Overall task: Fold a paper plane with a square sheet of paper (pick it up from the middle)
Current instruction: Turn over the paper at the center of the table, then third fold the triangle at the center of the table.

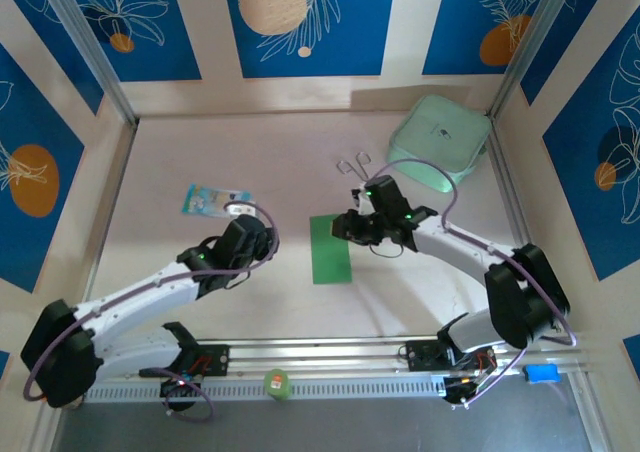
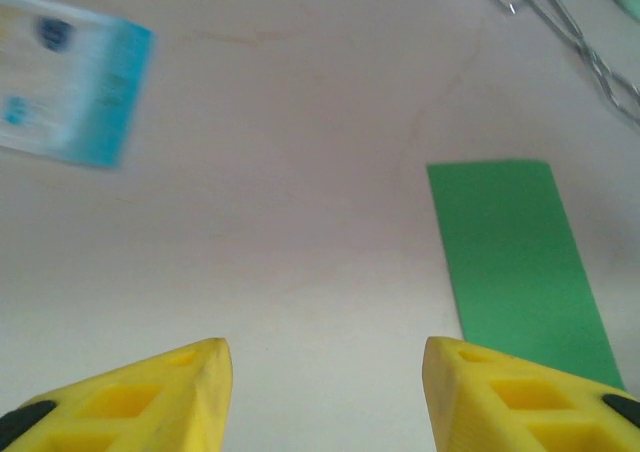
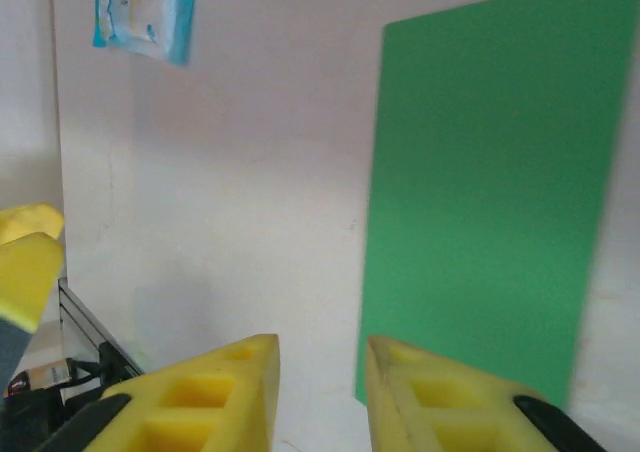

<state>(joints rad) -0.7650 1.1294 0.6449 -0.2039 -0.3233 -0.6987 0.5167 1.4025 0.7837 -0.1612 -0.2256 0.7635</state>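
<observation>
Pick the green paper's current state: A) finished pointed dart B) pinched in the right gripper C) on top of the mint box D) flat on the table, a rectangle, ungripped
D: the green paper lies flat on the table as a plain rectangle, and the left gripper and right gripper both show empty gaps.

One sheet of green paper lies mid-table. One light-blue packet sits to the left, and one pale green box sits at the far right. One pair of metal forceps lies near the box. There are two robot arms, the left arm and the right arm. There are two grippers, the left gripper and the right gripper. At the near edge are one small green roll and one blue block.
</observation>
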